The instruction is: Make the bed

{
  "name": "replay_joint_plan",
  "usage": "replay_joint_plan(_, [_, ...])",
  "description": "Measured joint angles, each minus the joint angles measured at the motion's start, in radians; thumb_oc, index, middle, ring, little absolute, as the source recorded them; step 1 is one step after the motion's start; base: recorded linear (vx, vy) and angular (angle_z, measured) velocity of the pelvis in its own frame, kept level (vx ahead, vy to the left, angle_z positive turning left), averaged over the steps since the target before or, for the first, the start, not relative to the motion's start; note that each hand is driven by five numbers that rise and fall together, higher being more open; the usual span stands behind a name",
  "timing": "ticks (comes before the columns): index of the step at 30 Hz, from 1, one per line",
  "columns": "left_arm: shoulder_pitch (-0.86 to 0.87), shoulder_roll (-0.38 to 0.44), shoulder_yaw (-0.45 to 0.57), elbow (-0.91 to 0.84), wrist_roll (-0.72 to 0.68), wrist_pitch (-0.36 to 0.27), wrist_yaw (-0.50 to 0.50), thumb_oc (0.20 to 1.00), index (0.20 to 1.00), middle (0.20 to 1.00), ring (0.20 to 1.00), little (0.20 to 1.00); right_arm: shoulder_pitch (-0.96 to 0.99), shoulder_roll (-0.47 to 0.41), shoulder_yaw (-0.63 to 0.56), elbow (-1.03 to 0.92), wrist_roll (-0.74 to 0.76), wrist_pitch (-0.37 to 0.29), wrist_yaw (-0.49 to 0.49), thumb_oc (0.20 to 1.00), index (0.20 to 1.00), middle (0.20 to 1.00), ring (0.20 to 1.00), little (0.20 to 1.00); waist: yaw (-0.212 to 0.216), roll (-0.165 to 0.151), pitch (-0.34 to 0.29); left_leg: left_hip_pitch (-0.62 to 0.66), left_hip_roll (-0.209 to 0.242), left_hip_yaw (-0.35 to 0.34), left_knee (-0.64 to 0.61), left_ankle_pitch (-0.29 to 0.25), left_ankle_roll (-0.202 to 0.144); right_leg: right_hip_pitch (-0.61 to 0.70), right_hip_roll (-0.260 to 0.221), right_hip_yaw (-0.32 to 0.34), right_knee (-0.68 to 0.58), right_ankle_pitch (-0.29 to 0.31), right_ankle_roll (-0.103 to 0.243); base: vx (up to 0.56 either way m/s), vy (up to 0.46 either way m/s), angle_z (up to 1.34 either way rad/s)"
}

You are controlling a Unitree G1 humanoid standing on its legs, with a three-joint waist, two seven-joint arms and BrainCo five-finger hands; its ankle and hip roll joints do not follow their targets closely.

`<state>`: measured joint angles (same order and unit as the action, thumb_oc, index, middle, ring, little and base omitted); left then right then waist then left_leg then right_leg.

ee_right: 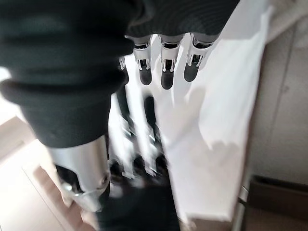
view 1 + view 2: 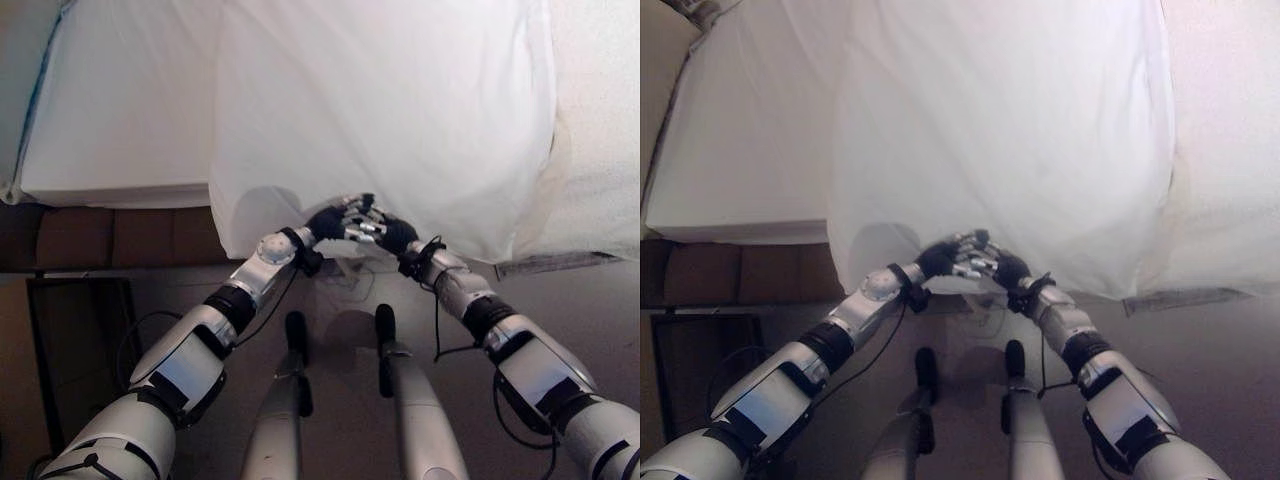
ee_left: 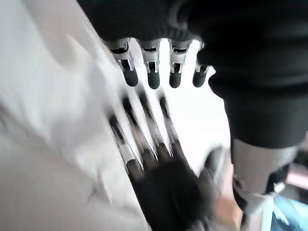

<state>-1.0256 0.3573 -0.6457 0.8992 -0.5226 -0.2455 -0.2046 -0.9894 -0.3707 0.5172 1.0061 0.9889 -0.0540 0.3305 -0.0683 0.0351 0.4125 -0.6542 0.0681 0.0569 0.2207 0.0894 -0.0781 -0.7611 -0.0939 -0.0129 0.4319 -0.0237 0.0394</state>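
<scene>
A white duvet (image 2: 380, 110) lies across the bed and hangs over its near edge down toward the floor. To its left the mattress (image 2: 120, 110) shows under a smooth white sheet. My left hand (image 2: 328, 222) and right hand (image 2: 396, 236) meet fingertip to fingertip at the middle of the duvet's hanging lower edge. Both are open, with straight fingers held just off the cloth. In the left wrist view my left hand's fingers (image 3: 151, 72) point at the right hand (image 3: 168, 187) over the white cloth. The right wrist view shows my right hand's fingers (image 1: 166, 72) facing the left hand's.
A brown bed base (image 2: 100, 235) runs under the mattress at the left. A dark frame (image 2: 80, 330) stands on the floor at lower left. A textured white blanket (image 2: 600, 130) covers the bed at the right. Grey floor (image 2: 340, 300) lies before the bed.
</scene>
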Motion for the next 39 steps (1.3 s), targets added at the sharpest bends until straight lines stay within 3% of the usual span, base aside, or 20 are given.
replay_joint_plan(4, [-0.125, 0.007, 0.041, 0.160, 0.027, -0.019, 0.146, 1.000, 1.000, 1.000, 1.000, 1.000, -0.151, 0.001, -0.015, 0.120, 0.045, 0.000, -0.024, 1.000, 1.000, 1.000, 1.000, 1.000, -0.005, -0.022, 0.013, -0.151, 0.011, -0.006, 0.120, -0.028, -0.006, -0.140, 0.003, 0.001, 0.089, -0.010, -0.014, -0.04, 0.020, 0.00])
replay_joint_plan(9, [-0.208, 0.058, 0.041, 0.215, 0.039, -0.025, 0.208, 1.000, 1.000, 1.000, 1.000, 1.000, -0.235, 0.005, -0.076, 0.166, 0.108, -0.004, -0.070, 1.000, 1.000, 1.000, 1.000, 1.000, -0.022, -0.042, 0.039, -0.257, 0.020, -0.009, 0.243, -0.065, -0.004, -0.224, 0.008, 0.003, 0.166, -0.020, -0.022, 0.00, 0.020, -0.03])
replay_joint_plan(14, [-0.239, 0.097, 0.072, 0.236, 0.039, -0.025, 0.247, 1.000, 1.000, 1.000, 1.000, 1.000, -0.279, -0.031, -0.135, 0.231, 0.190, -0.025, -0.158, 1.000, 1.000, 1.000, 1.000, 1.000, -0.018, -0.043, 0.046, -0.325, 0.025, -0.008, 0.338, -0.103, 0.003, -0.275, 0.004, 0.009, 0.221, -0.033, -0.022, 0.01, 0.014, -0.02])
replay_joint_plan(18, [-0.239, 0.115, 0.088, 0.239, 0.038, -0.025, 0.268, 1.000, 1.000, 1.000, 1.000, 1.000, -0.281, -0.101, -0.151, 0.266, 0.182, -0.027, -0.212, 1.000, 1.000, 1.000, 1.000, 1.000, 0.009, -0.043, 0.046, -0.326, 0.020, -0.006, 0.324, -0.099, 0.008, -0.280, -0.004, 0.009, 0.219, -0.034, -0.020, 0.00, 0.004, 0.04])
replay_joint_plan(24, [-0.183, 0.164, 0.153, 0.208, 0.037, -0.034, 0.267, 1.000, 1.000, 1.000, 1.000, 1.000, -0.278, -0.156, -0.158, 0.304, 0.101, -0.025, -0.251, 1.000, 1.000, 1.000, 1.000, 1.000, 0.011, -0.033, 0.052, -0.300, 0.008, -0.003, 0.295, -0.091, 0.013, -0.253, -0.020, 0.002, 0.210, -0.037, -0.015, 0.01, -0.022, 0.07])
replay_joint_plan(27, [-0.056, 0.174, 0.272, 0.181, -0.019, -0.038, 0.266, 1.000, 1.000, 1.000, 1.000, 1.000, -0.211, -0.193, -0.229, 0.336, 0.073, -0.021, -0.263, 1.000, 1.000, 1.000, 1.000, 1.000, 0.023, -0.027, 0.054, -0.200, -0.001, 0.000, 0.219, -0.072, 0.012, -0.166, -0.029, -0.004, 0.165, -0.039, -0.013, 0.01, -0.024, 0.10])
replay_joint_plan(32, [0.060, 0.276, 0.296, 0.134, -0.010, -0.045, 0.291, 1.000, 1.000, 1.000, 1.000, 1.000, -0.136, -0.251, -0.332, 0.342, 0.084, -0.031, -0.315, 1.000, 1.000, 1.000, 1.000, 1.000, 0.031, -0.022, 0.052, -0.136, -0.007, -0.002, 0.114, -0.023, 0.007, -0.116, -0.037, -0.030, 0.118, -0.037, -0.015, 0.01, -0.022, 0.14])
replay_joint_plan(39, [0.335, 0.275, 0.389, 0.110, 0.000, -0.043, 0.299, 1.000, 1.000, 1.000, 1.000, 1.000, 0.071, -0.263, -0.477, 0.376, 0.103, -0.031, -0.322, 1.000, 1.000, 1.000, 1.000, 1.000, 0.062, 0.013, 0.061, 0.053, -0.007, -0.007, -0.053, 0.026, 0.007, 0.066, -0.037, -0.069, -0.003, -0.027, -0.011, 0.03, -0.022, 0.07])
